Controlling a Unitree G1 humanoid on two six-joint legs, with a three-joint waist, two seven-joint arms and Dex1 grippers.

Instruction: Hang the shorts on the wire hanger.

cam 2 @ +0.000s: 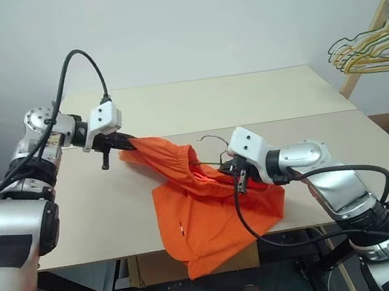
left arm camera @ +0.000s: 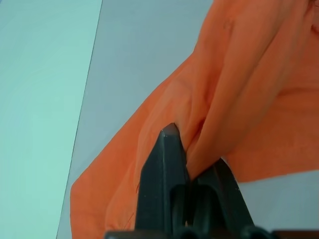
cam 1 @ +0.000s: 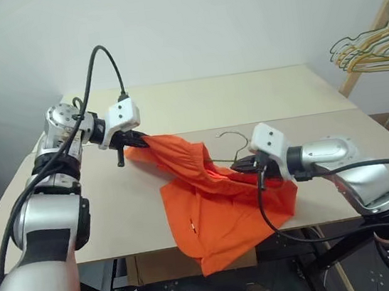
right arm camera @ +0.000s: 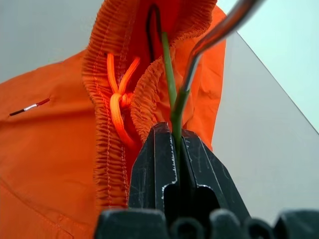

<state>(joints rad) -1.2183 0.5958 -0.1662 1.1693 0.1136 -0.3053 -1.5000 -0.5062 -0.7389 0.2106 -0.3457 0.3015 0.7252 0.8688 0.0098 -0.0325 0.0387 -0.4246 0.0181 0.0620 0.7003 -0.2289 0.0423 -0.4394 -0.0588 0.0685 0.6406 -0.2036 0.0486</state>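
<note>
Both claws clamped, mid-frame.
We see the left gripper (cam 1: pixel 139 143) pinching the shorts (cam 1: pixel 217 207); the right gripper (right arm camera: pixel 172 144) grips the hanger (right arm camera: pixel 199 50).

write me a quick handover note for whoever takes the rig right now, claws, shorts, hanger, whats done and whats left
Left claw: shut on a fold of the shorts, held up off the table.
Right claw: shut on the wire hanger, whose wire runs into the waistband opening.
Shorts: stretched between the claws, lower part draped on the table and over its front edge.
Done: both grips taken, hanger partly threaded.
Left: seat the shorts on the hanger, likely by drawing the fabric along the wire.
</note>
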